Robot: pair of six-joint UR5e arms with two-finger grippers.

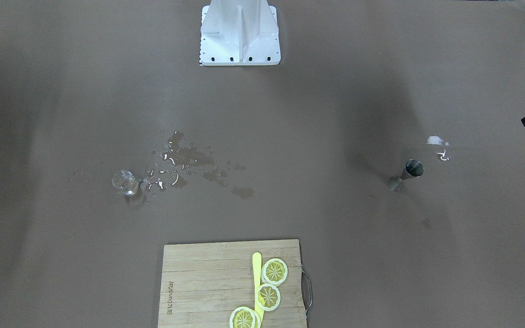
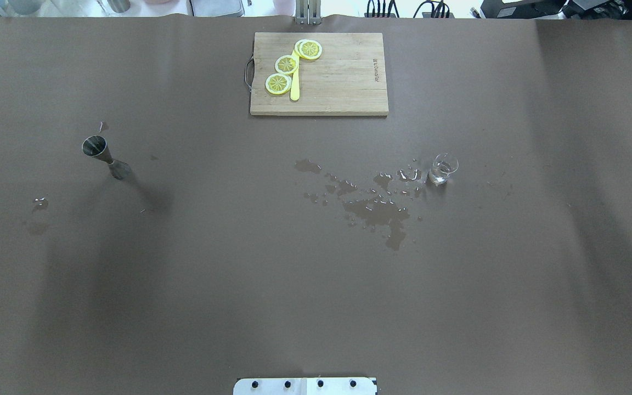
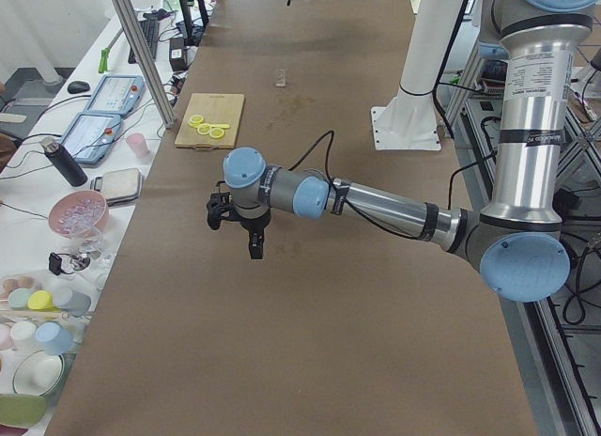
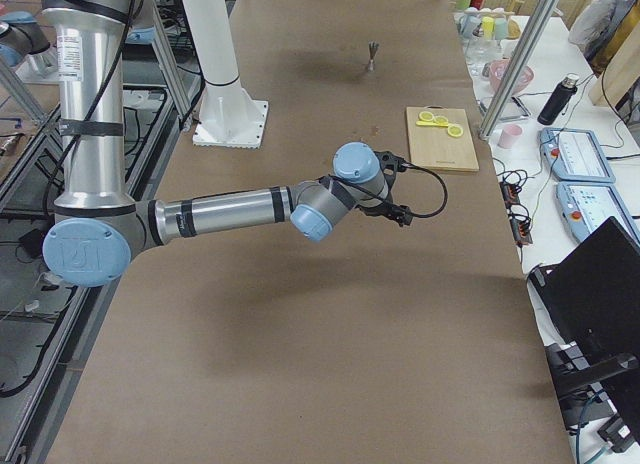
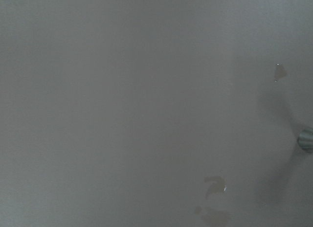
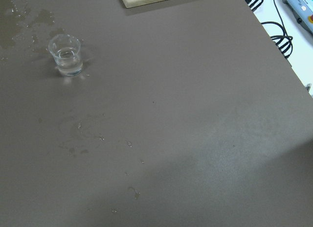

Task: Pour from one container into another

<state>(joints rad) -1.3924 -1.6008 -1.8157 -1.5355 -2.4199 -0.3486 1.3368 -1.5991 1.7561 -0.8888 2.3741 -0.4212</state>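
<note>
Left gripper and right gripper hang above the worktop, touching nothing. The jaws stand wide open. Jigger upright on the robot's left; glass on its right, just beside a spill.

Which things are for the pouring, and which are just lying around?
For pouring: metal jigger, small glass holding some water.
Just lying about: cutting board, lemon slices, yellow stick, spilled puddle.

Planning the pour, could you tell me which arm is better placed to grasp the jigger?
Left, probably: the jigger stands on its side and edges into its wrist view; the right wrist view shows the glass.
</note>
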